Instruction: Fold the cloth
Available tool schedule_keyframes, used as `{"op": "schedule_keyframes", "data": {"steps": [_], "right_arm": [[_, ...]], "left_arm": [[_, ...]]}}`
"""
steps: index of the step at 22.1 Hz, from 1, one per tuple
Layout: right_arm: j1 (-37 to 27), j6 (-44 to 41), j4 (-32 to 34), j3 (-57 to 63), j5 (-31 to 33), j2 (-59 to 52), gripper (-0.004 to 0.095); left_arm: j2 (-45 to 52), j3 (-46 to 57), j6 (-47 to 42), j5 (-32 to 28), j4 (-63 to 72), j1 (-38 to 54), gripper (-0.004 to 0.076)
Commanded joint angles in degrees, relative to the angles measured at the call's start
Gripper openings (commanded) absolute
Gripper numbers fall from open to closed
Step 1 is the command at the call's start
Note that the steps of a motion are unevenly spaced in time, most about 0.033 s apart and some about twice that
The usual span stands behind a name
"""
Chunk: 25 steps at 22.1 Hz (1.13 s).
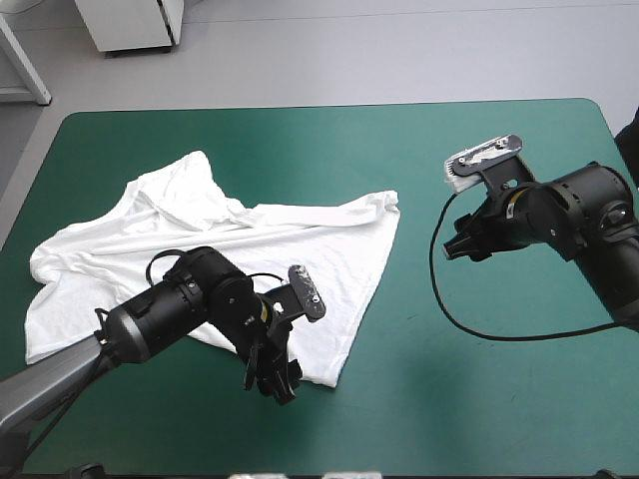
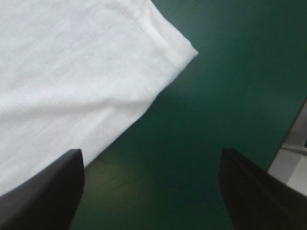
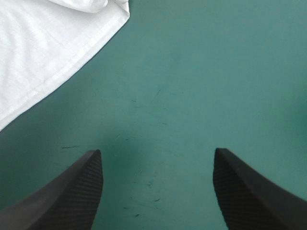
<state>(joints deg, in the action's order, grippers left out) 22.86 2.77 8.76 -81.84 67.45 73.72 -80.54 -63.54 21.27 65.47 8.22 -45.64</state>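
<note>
A: Where is the shirt (image 1: 200, 249)?
B: Spread loose on the tabletop (image 1: 479, 399), toward 9 o'clock. It is rumpled at the 10 o'clock end and not yet folded.

A: Tools?
B: The left tool (image 1: 272, 377) is at 7 o'clock over the near hem, spread and empty. One finger (image 2: 43, 191) is over cloth, the other over bare cover. The hem corner (image 2: 189, 51) lies ahead of it. The right tool (image 1: 461, 246) is at 3 o'clock, also spread and empty, over bare cover and apart from the shirt.

A: Risks?
B: The left tool straddles the edge, so a pinch here could catch one layer only or slip off the hem. If it lifts alone, with the right tool that far off, the shirt likely drags askew. The rumples at 10 o'clock would get folded in.

A: Containers?
B: None in view.
</note>
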Motion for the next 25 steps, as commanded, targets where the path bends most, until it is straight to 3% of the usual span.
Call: {"op": "schedule_keyframes", "data": {"steps": [1, 9, 14, 20, 22, 25], "right_arm": [[0.1, 0.4, 1.2, -1.2, -3.2, -1.1, 0.0611], [0.1, 0.4, 1.2, -1.2, -5.5, 0.2, 0.0611], [0.1, 0.3, 1.1, -2.1, -7.8, 6.2, 0.0611], [0.1, 0.2, 0.8, -8.2, -9.5, 14.6, 0.0611], [0.1, 0.2, 0.8, -10.4, -10.4, 16.9, 0.0607], [0.1, 0.2, 0.8, -13.9, -10.8, 21.0, 0.0603]], "left_arm": [[0.3, -0.2, 2.2, -5.5, 2.9, -0.4, 0.0564], [-7.5, -0.2, 6.8, -10.7, 8.8, -0.4, 0.0563], [-11.3, 1.5, 7.2, -12.2, 10.5, -1.1, 0.0495], [-16.9, 6.1, 5.2, -16.5, 8.1, -5.6, 0.0486], [-17.9, 6.1, 4.6, -17.5, 8.6, -5.6, 0.0449], [-18.7, 6.1, 2.5, -18.9, 7.9, -5.6, 0.0311]]}}
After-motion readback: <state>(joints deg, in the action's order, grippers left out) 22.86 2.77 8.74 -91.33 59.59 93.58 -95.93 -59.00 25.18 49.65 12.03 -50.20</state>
